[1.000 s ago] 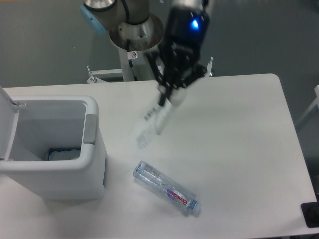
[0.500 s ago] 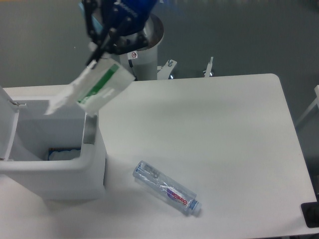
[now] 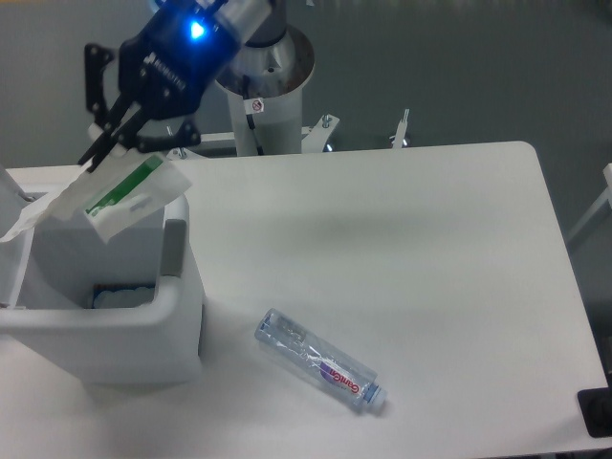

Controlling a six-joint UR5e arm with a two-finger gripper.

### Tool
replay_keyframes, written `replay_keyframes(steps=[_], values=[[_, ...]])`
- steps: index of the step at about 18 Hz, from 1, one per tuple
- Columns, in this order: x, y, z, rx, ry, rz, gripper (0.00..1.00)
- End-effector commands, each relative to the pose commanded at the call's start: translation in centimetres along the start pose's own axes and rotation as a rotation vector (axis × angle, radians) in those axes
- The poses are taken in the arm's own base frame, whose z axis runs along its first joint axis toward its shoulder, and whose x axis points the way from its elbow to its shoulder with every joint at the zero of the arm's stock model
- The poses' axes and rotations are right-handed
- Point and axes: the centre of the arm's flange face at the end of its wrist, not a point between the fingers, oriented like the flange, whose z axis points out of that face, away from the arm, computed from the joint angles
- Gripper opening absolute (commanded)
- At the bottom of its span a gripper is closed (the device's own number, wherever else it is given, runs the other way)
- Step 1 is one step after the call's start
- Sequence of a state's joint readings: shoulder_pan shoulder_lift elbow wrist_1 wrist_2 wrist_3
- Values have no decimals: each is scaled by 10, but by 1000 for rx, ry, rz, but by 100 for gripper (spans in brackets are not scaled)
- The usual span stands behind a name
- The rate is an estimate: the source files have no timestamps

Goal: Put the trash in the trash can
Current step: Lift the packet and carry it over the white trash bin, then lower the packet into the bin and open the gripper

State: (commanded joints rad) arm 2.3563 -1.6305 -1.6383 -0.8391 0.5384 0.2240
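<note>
The hand [image 3: 105, 153] hangs above the open trash can [image 3: 143, 320] at the left end of the counter [image 3: 411, 268], its dark fingers [image 3: 122, 129] pinched on the top edge of the packet [image 3: 115, 196]. The packet slopes down to the left, white with a green stripe showing, and its lower end reaches over the can's opening near the raised lid [image 3: 11, 239]. Half a second ago the hand was further right and higher, with the packet hanging over the can's right rim by the grey tab [image 3: 173, 247]; a full second ago it was over the middle of the counter, the packet dangling well above the surface. So the hand has carried the packet leftward and it now sits squarely over the opening, not yet let go.

Inside the can, something pale blue-white [image 3: 122, 295] lies on the bottom, as before.

The crushed bottle [image 3: 320, 361] lies on its side on the counter, right of the can and well apart from it, cap end pointing toward the lower right. It has not moved across the three moments.
</note>
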Motion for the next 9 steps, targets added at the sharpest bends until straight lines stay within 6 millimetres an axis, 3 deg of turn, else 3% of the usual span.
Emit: replay_keyframes(steps=[3,9], values=[[-10,11,24,-40,20,-29,0],[-24,34,45,-88,17,-72,0]])
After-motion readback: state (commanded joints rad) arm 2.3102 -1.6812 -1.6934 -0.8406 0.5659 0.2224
